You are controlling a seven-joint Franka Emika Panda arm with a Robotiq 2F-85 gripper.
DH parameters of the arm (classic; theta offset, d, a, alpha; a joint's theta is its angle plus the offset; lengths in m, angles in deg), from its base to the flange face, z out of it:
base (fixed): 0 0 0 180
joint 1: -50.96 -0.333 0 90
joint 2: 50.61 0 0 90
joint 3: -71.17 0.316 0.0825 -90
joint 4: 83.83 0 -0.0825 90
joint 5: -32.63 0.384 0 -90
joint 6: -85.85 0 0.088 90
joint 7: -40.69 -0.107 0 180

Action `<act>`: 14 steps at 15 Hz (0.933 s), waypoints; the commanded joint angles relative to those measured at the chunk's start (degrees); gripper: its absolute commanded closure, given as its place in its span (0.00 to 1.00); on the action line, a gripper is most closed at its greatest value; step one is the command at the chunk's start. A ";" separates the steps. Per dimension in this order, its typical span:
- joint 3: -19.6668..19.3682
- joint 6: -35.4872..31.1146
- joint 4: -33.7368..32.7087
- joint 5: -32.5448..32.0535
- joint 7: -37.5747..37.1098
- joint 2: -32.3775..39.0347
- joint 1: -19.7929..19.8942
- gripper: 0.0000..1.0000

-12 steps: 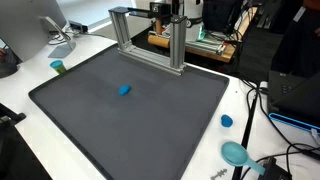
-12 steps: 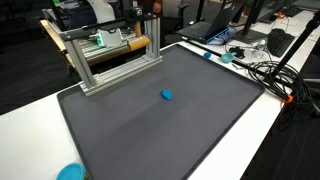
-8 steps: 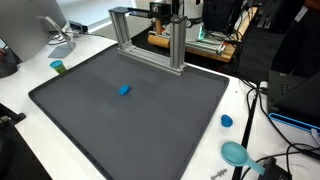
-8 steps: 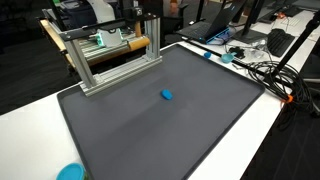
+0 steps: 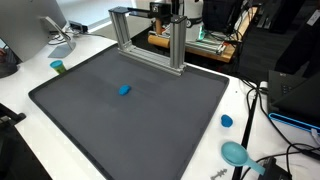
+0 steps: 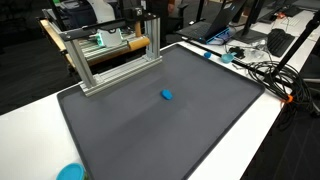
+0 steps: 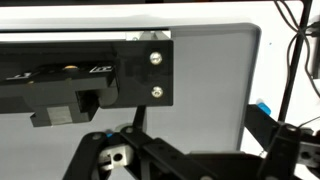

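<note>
One claw [image 7: 186, 152] shows along the bottom of the wrist view, jaws spread wide, nothing between them and nothing gripped. It hangs close over an aluminium frame [image 5: 179, 45], looking down on a black corner bracket [image 7: 150, 75] with two screws; contact with the frame cannot be made out. Frame stands upright at the back edge of a dark mat [image 5: 150, 125] that covers most of the white worktop [image 5: 245, 100]. Bracketed corners likely keep it square and rigid, and its place at the rim leaves the mat's middle open. Tan rod-like piece [image 6: 137, 44] lies just behind the frame, apart from the mat. Small blue piece [image 5: 124, 90] lies loose near the mat's centre, well apart from frame and claw; the soft-looking surface probably keeps it from sliding or rolling. Off the mat, on bare worktop: blue cap [image 5: 227, 121] near one side edge, and beyond it a teal dish [image 5: 235, 153] near the front corner. Dish faces up, and what shows of its inside holds nothing. Small green cup [image 5: 58, 67] stands upright beside the opposite side of the mat; its contents are hidden from this angle. Cables [image 6: 262, 72] run in a bundle along the worktop beside the mat, none crossing onto it, likely kept aside so that nothing snags over the mat.
</note>
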 commanded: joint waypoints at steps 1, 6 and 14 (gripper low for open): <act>-3.39 -1.72 4.02 -0.74 4.19 -8.92 0.89 0.00; -4.79 -4.57 8.02 -4.94 4.35 -12.17 4.65 0.00; -4.04 -3.96 8.53 -6.88 2.26 -10.71 7.19 0.00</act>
